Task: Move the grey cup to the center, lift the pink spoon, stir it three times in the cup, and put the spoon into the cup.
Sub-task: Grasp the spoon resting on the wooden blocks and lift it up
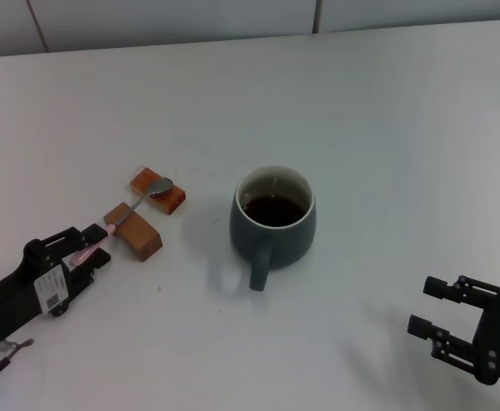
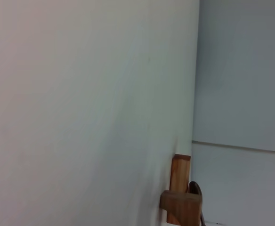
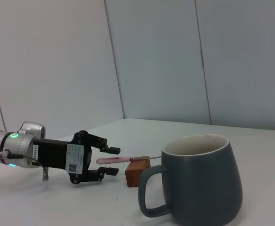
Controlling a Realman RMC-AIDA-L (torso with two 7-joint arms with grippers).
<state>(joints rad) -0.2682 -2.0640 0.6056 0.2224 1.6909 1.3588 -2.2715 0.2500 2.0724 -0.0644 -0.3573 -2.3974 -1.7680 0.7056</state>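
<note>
While the cup (image 1: 273,218) sits mid-table with dark liquid inside and its handle pointing toward six o'clock, the spoon (image 1: 128,211) lies across two wooden blocks (image 1: 146,215) at about nine o'clock from it, bowl on the far block and pink handle sloping down off the near one. From between eight and nine o'clock the left gripper (image 1: 94,250) reaches in low, its fingers (image 3: 113,150) spread apart on either side of the handle's tip without closing on it. Over at four o'clock the right gripper (image 1: 427,309) hangs idle, jaws apart, well clear of the cup.
</note>
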